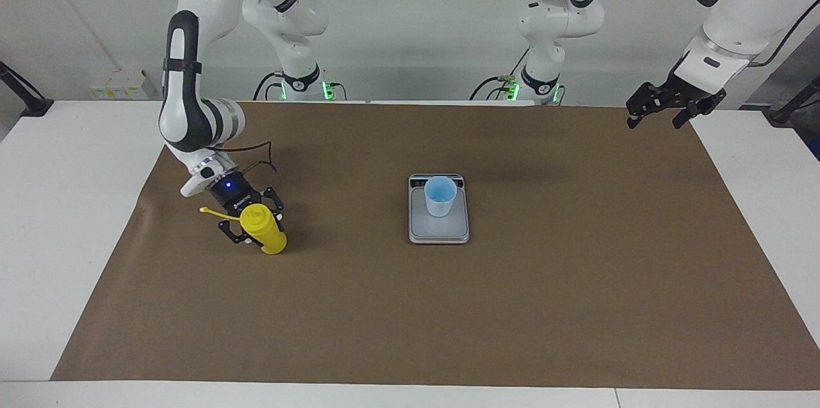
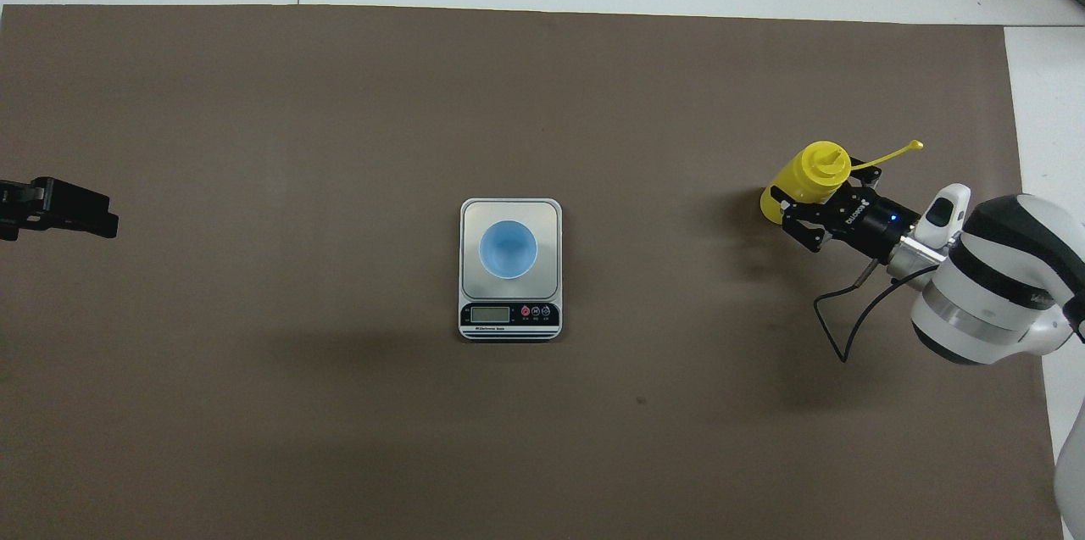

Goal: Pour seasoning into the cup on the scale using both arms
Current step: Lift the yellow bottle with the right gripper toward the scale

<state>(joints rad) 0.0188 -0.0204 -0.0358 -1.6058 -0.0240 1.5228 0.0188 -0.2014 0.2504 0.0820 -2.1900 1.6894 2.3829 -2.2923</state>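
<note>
The yellow seasoning bottle (image 1: 265,230) (image 2: 804,177) stands slightly tilted on the brown mat toward the right arm's end of the table, its cap strap sticking out sideways. My right gripper (image 1: 256,228) (image 2: 818,197) is shut on the bottle's body, one finger on each side. The pale blue cup (image 1: 440,195) (image 2: 508,248) stands upright on the silver scale (image 1: 439,233) (image 2: 509,318) at the middle of the mat. My left gripper (image 1: 653,121) (image 2: 106,222) hangs open and holds nothing, over the mat's edge at the left arm's end.
The brown mat (image 1: 410,318) covers most of the white table (image 1: 64,203). A black cable (image 2: 835,320) loops from the right wrist down over the mat. The scale's display strip (image 2: 509,314) faces the robots.
</note>
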